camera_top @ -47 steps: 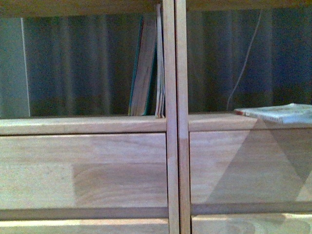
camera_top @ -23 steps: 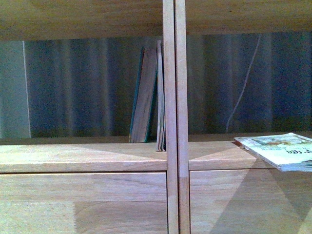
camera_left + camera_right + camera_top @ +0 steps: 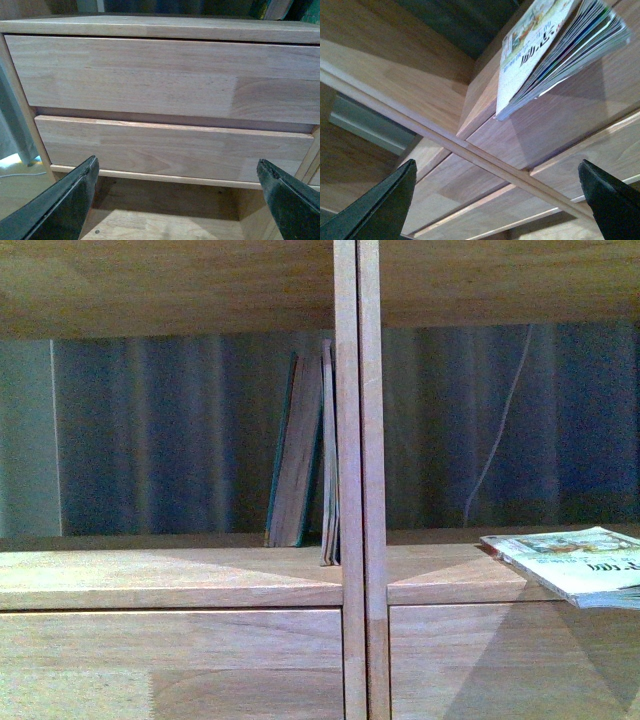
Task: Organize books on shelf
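The front view is climbing. The shelf [image 3: 170, 578] board is sitting lower in the picture than half a second ago, and more of the board above is showing at 12 o'clock. The books themselves are keeping their places.

Just off centre toward 9 o'clock, the teal-covered book [image 3: 284, 455] and a brownish book [image 3: 300, 455] are leaning together. They are tilting toward the double upright [image 3: 358, 440]. A slim book [image 3: 328, 455] is standing nearly upright against that post.

At 4 o'clock, in the right column, the white paperback [image 3: 580, 562] is lying flat. Its near corner is hanging over the board's front edge. A thin cable [image 3: 500, 420] is hanging behind it, at 2 o'clock, in front of a dark curtain [image 3: 150, 430].

The left gripper [image 3: 177, 167] is standing wide apart and gripping nothing. Its fingers [image 3: 65, 200] are framing the two drawer fronts [image 3: 150, 75].

The right gripper [image 3: 496, 169] is likewise spread wide and holding nothing. It is looking from slightly above at the paperback's fanned page edges, well apart from them.
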`<action>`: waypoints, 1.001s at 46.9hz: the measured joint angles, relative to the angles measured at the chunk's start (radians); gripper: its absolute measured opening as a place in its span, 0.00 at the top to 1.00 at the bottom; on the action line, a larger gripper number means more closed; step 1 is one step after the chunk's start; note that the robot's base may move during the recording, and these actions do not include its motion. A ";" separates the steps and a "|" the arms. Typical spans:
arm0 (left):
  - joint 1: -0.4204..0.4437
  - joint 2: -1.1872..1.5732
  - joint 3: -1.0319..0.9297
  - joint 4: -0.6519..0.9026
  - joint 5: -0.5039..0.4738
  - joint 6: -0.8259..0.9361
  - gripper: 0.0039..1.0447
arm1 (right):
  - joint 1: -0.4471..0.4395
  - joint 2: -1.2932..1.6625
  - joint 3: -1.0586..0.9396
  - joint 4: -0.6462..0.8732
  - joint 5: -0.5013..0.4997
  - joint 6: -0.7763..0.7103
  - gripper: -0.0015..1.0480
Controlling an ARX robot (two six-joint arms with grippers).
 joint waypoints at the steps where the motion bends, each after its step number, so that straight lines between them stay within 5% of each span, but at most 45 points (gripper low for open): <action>1: 0.000 0.000 0.000 0.000 0.000 0.000 0.07 | 0.019 0.033 0.006 0.024 0.018 0.021 0.07; 9: 0.000 0.000 0.000 0.000 0.000 0.000 0.07 | 0.155 0.286 0.049 0.208 0.111 0.174 0.07; 16: 0.000 0.000 0.000 0.000 0.000 0.000 0.07 | 0.178 0.417 0.093 0.303 0.145 0.245 0.07; 47: 0.000 0.000 0.000 0.000 0.000 0.000 0.07 | -0.005 0.674 0.251 0.476 0.159 0.526 0.07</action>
